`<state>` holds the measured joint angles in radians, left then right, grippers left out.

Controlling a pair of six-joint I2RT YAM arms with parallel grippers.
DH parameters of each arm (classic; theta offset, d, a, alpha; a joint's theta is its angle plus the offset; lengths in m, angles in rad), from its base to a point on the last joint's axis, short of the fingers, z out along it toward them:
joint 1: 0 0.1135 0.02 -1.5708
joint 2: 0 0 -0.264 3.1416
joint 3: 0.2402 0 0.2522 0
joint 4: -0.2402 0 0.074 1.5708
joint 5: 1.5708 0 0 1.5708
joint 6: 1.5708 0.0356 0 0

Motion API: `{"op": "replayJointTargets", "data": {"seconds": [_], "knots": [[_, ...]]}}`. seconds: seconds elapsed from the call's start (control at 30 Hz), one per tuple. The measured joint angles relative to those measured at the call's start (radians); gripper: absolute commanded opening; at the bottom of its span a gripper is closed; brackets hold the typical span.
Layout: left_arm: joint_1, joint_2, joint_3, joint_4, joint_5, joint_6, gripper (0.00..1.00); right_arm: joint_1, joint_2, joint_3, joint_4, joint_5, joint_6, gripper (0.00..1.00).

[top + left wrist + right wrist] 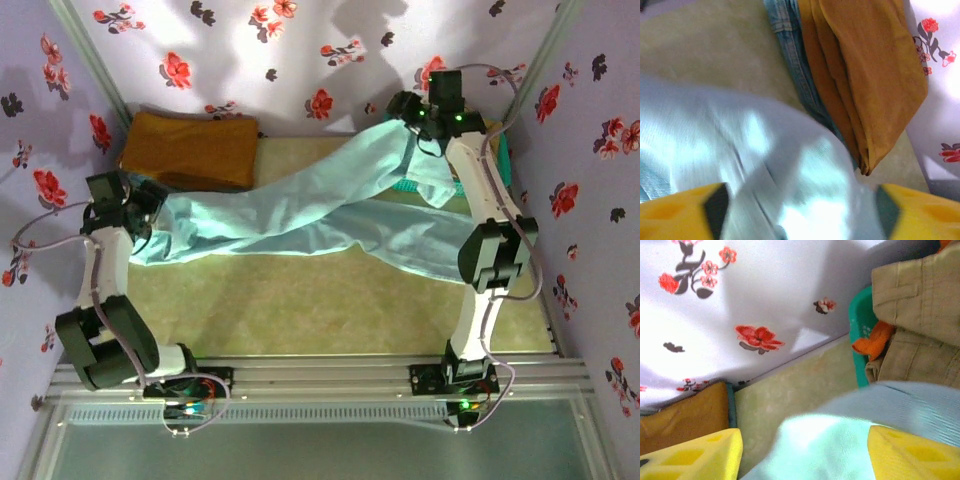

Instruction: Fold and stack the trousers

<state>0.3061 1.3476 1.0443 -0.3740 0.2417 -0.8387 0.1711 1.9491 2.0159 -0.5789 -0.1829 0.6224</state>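
The left gripper at the worktop's left edge and the right gripper over the far right corner each release an end of the trousers, which stretch between the 2. The fingertips are wide apart. The right arm and the trousers cover most of a green basket holding beige garments. A mustard cloth lies in the far left corner, with denim mostly buried beneath it.

Mustard cloth back-left; teal basket w/ tan garments right.
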Motion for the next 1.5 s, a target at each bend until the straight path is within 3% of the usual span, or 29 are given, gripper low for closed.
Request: {"op": "replayJointTargets", "data": {"seconds": [0.1, 0.2, 0.33, 0.5, 0.63, 0.77, 0.93, 1.07, 1.33, 1.4, 1.5], "knots": [[0.0, -0.052, -0.02, 0.007, 0.016, -0.002, 1.0, 0.018, -0.129, -0.206, 0.021, 0.0, -0.002, 0.71], [-0.017, -0.203, -0.092, 0.002, 0.016, -0.002, 1.0, 0.047, -0.357, -0.483, 0.044, 0.013, -0.001, 0.74], [-0.129, -0.398, -0.254, 0.012, -0.004, -0.003, 0.97, 0.103, -0.674, -0.821, 0.121, 0.041, 0.037, 0.77], [-0.163, -0.411, -0.471, 0.022, -0.01, -0.021, 0.87, 0.11, -0.882, -1.188, 0.212, 0.056, 0.15, 0.82], [-0.163, -0.3, -0.517, 0.077, -0.009, -0.029, 0.83, 0.103, -0.908, -1.371, 0.239, 0.05, 0.249, 0.84], [-0.161, -0.202, -0.516, 0.2, -0.013, -0.042, 0.79, 0.07, -0.906, -1.448, 0.304, 0.017, 0.321, 0.85], [-0.145, -0.073, -0.484, 0.321, -0.046, -0.046, 0.57, 0.009, -0.856, -1.492, 0.427, -0.035, 0.406, 0.86], [-0.127, 0.019, -0.463, 0.405, -0.058, -0.051, 0.54, -0.017, -0.781, -1.503, 0.487, -0.065, 0.476, 0.85], [-0.126, 0.054, -0.463, 0.456, -0.059, -0.062, 0.21, -0.043, -0.665, -1.506, 0.534, -0.107, 0.606, 0.78], [-0.126, 0.054, -0.463, 0.465, -0.059, -0.06, 0.13, -0.043, -0.619, -1.506, 0.554, -0.122, 0.625, 0.69], [-0.126, 0.054, -0.464, 0.472, -0.058, -0.064, 0.0, -0.053, -0.555, -1.505, 0.616, -0.15, 0.642, 0.33]]}}
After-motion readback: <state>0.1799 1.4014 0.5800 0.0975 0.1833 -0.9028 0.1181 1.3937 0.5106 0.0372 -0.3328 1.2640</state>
